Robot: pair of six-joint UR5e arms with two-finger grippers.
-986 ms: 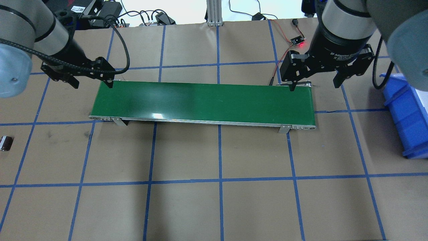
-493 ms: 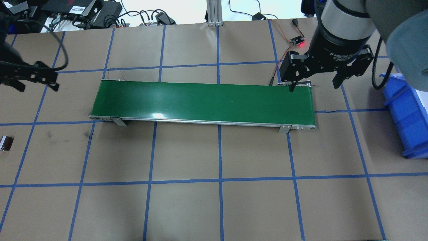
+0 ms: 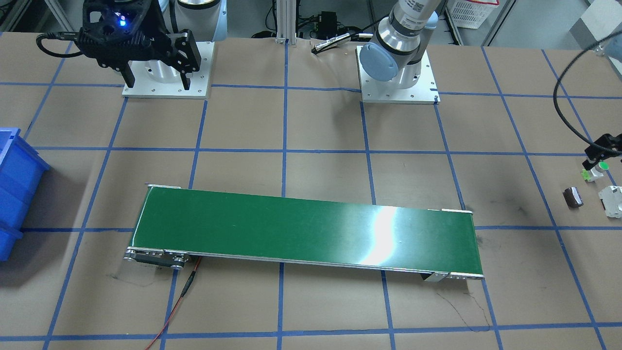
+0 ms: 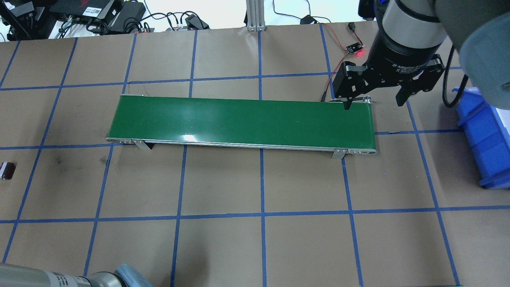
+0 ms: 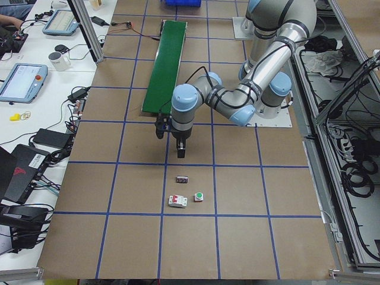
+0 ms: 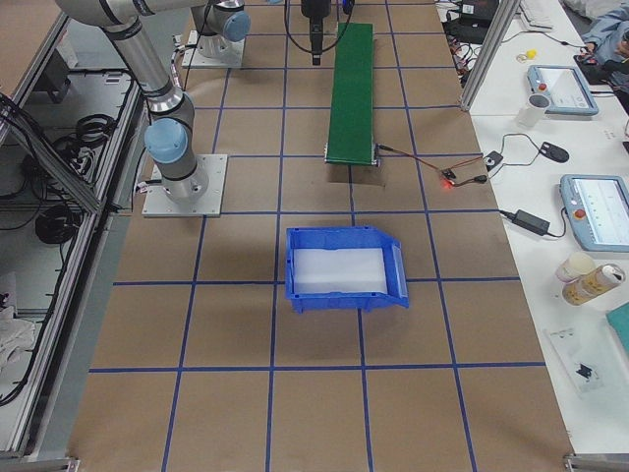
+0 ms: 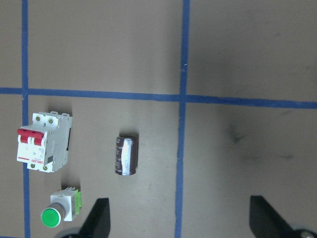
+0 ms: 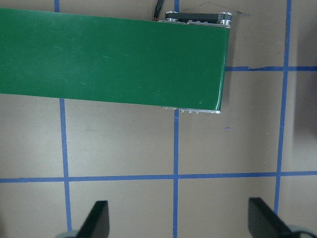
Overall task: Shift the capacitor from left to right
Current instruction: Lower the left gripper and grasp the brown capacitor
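– where did the capacitor lie?
– near the bench's left end, well apart from the conveyor at its middle.
– and the rest?
– breaker and push button sat just beyond it, endward; the bin near the right end.

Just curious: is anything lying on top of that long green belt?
Nothing lies on the green belt; its top is bare end to end, with only glare. Its underside is covered from view.
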